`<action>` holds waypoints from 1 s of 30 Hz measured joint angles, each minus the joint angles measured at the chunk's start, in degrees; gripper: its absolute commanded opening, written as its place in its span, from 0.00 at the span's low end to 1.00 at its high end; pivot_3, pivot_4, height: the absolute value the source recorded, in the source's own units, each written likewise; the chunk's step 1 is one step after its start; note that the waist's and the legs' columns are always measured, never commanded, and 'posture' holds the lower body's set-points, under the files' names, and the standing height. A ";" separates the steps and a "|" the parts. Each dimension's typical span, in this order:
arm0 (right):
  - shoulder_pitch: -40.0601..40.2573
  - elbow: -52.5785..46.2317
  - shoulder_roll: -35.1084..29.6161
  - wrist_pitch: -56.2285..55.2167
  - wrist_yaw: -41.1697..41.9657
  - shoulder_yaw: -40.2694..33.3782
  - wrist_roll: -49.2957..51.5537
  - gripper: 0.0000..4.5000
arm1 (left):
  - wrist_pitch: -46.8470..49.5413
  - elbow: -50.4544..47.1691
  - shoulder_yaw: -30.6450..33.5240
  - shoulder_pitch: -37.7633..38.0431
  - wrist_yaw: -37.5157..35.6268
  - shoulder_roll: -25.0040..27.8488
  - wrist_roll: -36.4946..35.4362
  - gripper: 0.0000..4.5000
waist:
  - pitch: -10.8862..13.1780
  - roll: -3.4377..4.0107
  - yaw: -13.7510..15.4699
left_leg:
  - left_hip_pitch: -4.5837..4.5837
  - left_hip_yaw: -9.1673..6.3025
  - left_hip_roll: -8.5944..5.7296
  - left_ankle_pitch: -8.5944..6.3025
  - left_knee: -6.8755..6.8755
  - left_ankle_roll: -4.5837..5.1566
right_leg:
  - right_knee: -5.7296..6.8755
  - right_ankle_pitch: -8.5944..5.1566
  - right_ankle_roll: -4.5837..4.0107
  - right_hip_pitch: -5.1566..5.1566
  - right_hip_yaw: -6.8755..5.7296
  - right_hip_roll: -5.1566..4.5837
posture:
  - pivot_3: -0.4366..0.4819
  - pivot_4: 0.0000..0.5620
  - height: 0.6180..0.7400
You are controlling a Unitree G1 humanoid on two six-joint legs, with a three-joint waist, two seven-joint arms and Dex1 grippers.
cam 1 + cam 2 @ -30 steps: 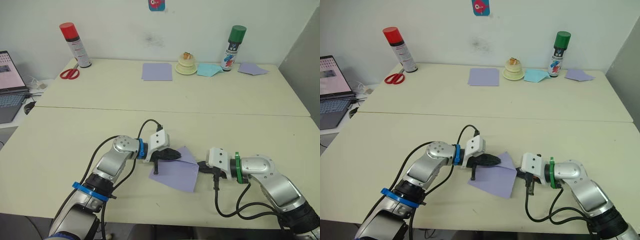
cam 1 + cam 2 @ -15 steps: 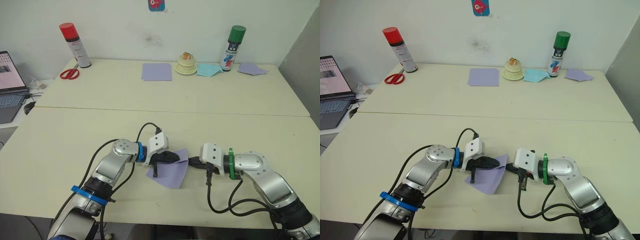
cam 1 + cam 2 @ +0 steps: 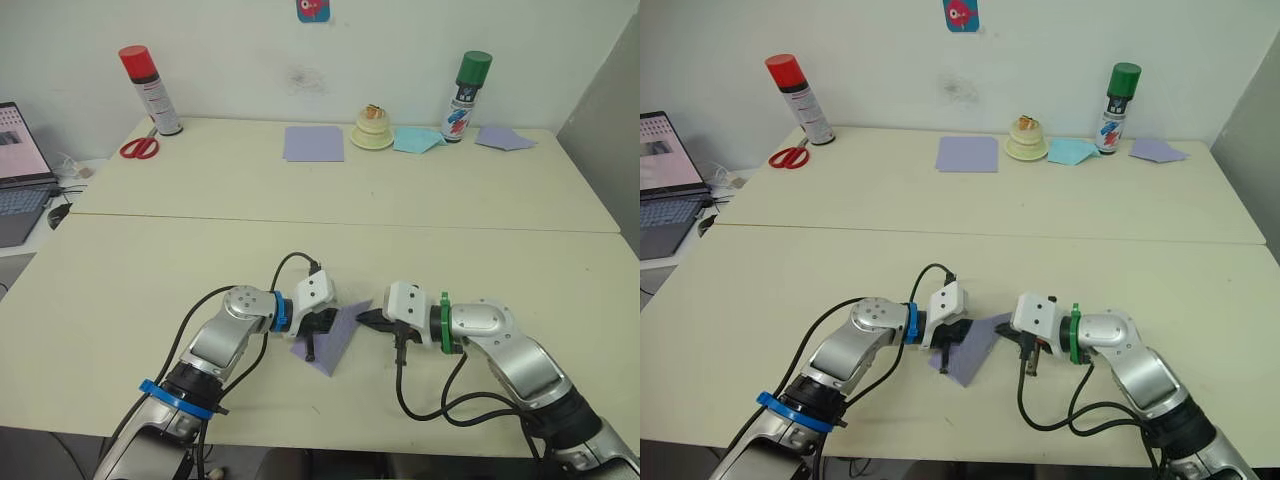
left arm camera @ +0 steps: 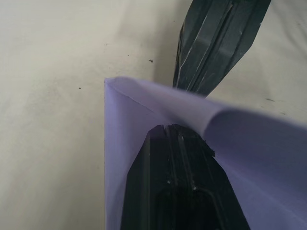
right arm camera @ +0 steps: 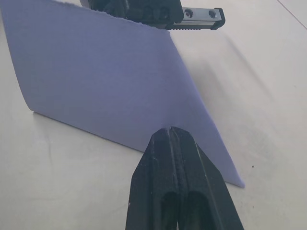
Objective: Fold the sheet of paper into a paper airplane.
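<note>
Sheet of paper (image 3: 330, 336) is lying mid-table near me, half raised. My left claw (image 3: 328, 322) is pressing it down, fingers together; my right claw (image 3: 364, 318), fingers together, is pushing the flap leftward. Edges need aligning before creasing.

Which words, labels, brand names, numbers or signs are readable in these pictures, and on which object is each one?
None can be read.
Red-capped spray can: label print too small.
Green-capped spray can: coloured label, text too small.
Blue and red sticker on the wall: a picture, no legible words.
Open laptop screen: content blurred.
Lavender sheet of paper: plain.
</note>
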 measured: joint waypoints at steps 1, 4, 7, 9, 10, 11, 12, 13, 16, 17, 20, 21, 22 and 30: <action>-0.19 0.50 0.26 -0.19 -0.17 0.16 -0.25 0.00 | 0.28 -0.12 0.03 0.13 0.15 -0.01 -0.02 0.01 | 0.00 0.00 0.01 | 0.00 0.00 0.00 0.00 0.00 0.00 | 0.00 0.00 0.00 0.00 0.00 0.00 | 0.48 0.27 1.00; -1.22 2.17 0.60 -0.75 -0.64 0.25 -1.24 0.00 | 0.76 -0.48 0.27 0.49 1.02 -0.05 -0.21 0.01 | 0.00 0.00 0.00 | 0.01 0.00 0.00 0.00 0.00 0.00 | 0.01 0.00 0.00 0.00 0.00 0.00 | 0.48 0.27 1.00; -2.35 3.94 1.25 -1.35 -0.66 0.28 -1.53 0.00 | 0.85 -0.51 0.79 0.88 1.87 -0.37 -0.22 0.01 | 0.00 0.00 -0.04 | 0.02 -0.02 0.02 0.00 0.02 0.00 | 0.04 0.00 -0.01 0.00 -0.01 0.00 | 0.48 0.27 1.00; -3.16 5.18 1.67 -2.07 -0.65 0.32 -1.71 0.00 | 0.91 -0.51 1.01 0.91 2.62 -0.58 -0.21 0.01 | 0.00 0.00 -0.04 | 0.03 -0.01 0.02 0.00 0.02 0.00 | 0.05 0.01 -0.01 0.00 -0.01 0.00 | 0.48 0.27 1.00; -3.87 5.98 1.76 -2.49 -0.58 0.41 -1.82 0.00 | 1.05 -0.50 1.25 0.93 3.21 -0.78 -0.20 0.01 | 0.00 0.00 -0.06 | 0.03 -0.01 0.02 0.00 0.02 0.00 | 0.05 0.01 -0.01 0.00 0.00 0.00 | 0.48 0.27 1.00; -4.67 6.81 1.89 -2.92 -0.54 0.46 -2.00 0.00 | 1.22 -0.49 1.52 0.94 3.93 -1.24 -0.20 0.01 | 0.00 0.00 -0.07 | 0.03 0.00 0.00 0.00 0.03 0.00 | 0.05 0.01 -0.01 0.00 0.00 0.00 | 0.48 0.27 1.00; -5.48 7.57 2.10 -3.32 -0.53 0.49 -2.15 0.00 | 1.46 -0.49 1.70 0.93 4.61 -1.68 -0.21 0.01 | 0.00 0.00 -0.06 | 0.02 0.00 0.00 0.00 0.03 0.00 | 0.05 0.01 -0.01 0.00 0.00 0.00 | 0.48 0.27 1.00; -6.33 8.36 2.39 -3.77 -0.42 0.59 -2.35 0.00 | 1.85 -0.43 1.89 0.93 5.18 -2.08 -0.23 0.01 | 0.00 0.00 -0.07 | 0.02 0.00 0.01 0.00 0.04 0.00 | 0.05 0.01 -0.01 0.00 0.00 0.00 | 0.48 0.27 1.00; -7.26 9.77 2.88 -4.90 0.00 0.78 -2.85 0.00 | 2.67 -0.40 2.36 0.93 6.24 -2.98 -0.32 0.01 | 0.00 0.00 -0.06 | 0.00 0.00 0.01 0.00 0.01 0.00 | 0.03 0.00 -0.01 -0.04 0.00 0.00 | 0.48 0.27 1.00; -7.33 10.14 3.02 -5.25 0.20 0.89 -3.16 0.00 | 2.97 -0.41 2.37 0.97 6.09 -2.82 -0.32 0.01 | 0.00 0.00 -0.07 | 0.00 0.01 0.02 0.01 0.01 -0.01 | 0.03 0.00 -0.01 -0.05 0.01 0.00 | 0.48 0.27 1.00; -7.36 10.75 3.28 -5.94 0.58 1.31 -3.69 0.00 | 2.80 -0.90 2.38 1.60 5.55 -1.50 -0.47 0.01 | -0.02 0.04 -0.20 | 0.01 0.04 0.05 0.01 0.00 -0.01 | 0.03 0.00 -0.01 -0.07 0.06 -0.04 | 0.48 0.27 1.00; -7.35 10.76 3.28 -6.00 0.63 1.34 -3.73 0.00 | 2.55 -1.05 2.51 1.95 5.23 -1.00 -0.65 0.01 | -0.03 0.05 -0.23 | 0.02 0.03 0.07 0.00 0.00 0.00 | 0.04 0.01 -0.01 -0.06 0.06 -0.04 | 0.48 0.27 1.00; -7.34 10.76 3.29 -6.02 0.64 1.35 -3.76 0.00 | 2.24 -1.05 2.58 2.24 5.03 -0.66 -0.75 0.01 | -0.03 0.06 -0.23 | 0.02 0.02 0.07 0.00 0.00 0.00 | 0.04 0.01 -0.01 -0.06 0.05 -0.04 | 0.48 0.27 1.00; -5.95 10.34 3.78 -6.01 -0.07 2.37 -4.78 0.00 | 0.48 -2.36 3.00 4.38 4.46 2.21 -1.36 0.01 | -0.11 0.12 -0.45 | 0.13 0.01 0.09 0.00 0.00 0.00 | 0.07 0.01 -0.01 0.02 0.05 -0.04 | 0.48 0.27 1.00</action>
